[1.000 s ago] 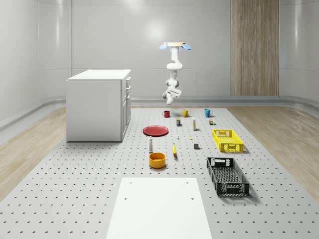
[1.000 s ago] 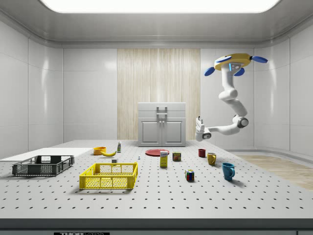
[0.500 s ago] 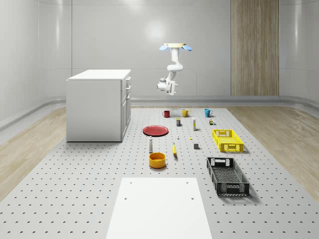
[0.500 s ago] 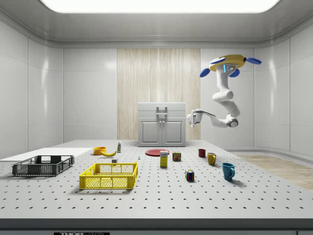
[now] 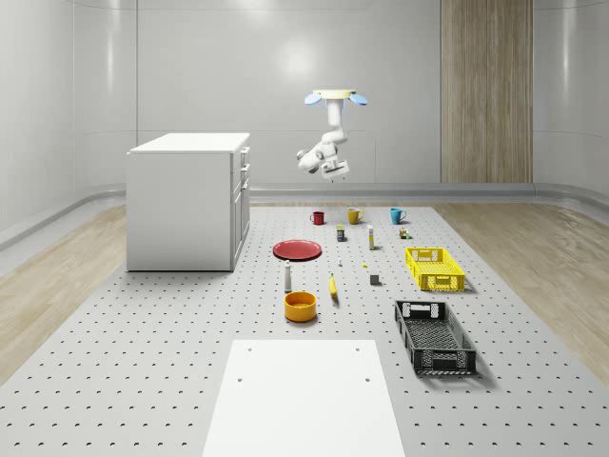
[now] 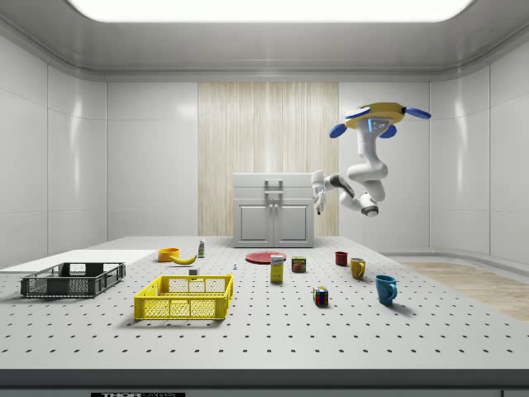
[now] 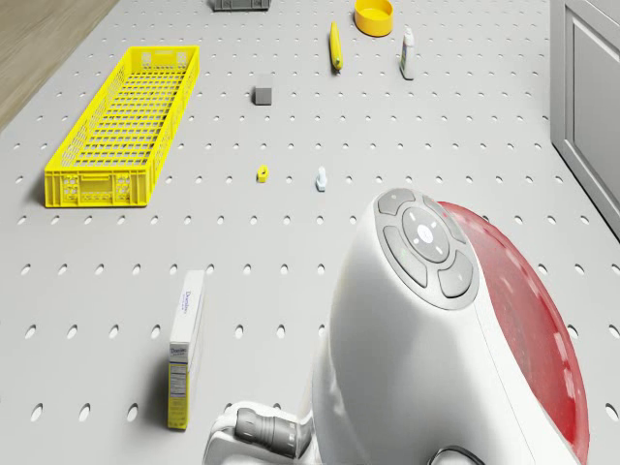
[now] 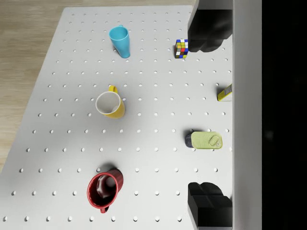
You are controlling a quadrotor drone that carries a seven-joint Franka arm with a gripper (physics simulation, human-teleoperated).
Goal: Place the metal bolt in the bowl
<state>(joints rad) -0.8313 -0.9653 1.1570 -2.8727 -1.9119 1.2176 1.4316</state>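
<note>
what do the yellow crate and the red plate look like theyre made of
Yellow crate: probably molded plastic, judging by its uniform matte colour and lattice walls. Red plate: smooth and slightly glossy, so glazed ceramic or hard plastic; the render leaves that open.

I am looking into a simulated robotics test lab: a grey perforated table (image 5: 143,362) is stretching between bare glossy wall panels (image 5: 190,76). A white cabinet (image 5: 186,200) and sorting crates (image 5: 435,268) are standing on it under a ceiling light panel (image 6: 264,8).

Drone (image 6: 378,117) aloft in hover; arm (image 6: 366,176) folded beneath; fingers (image 8: 207,199) spread wide, empty
</note>
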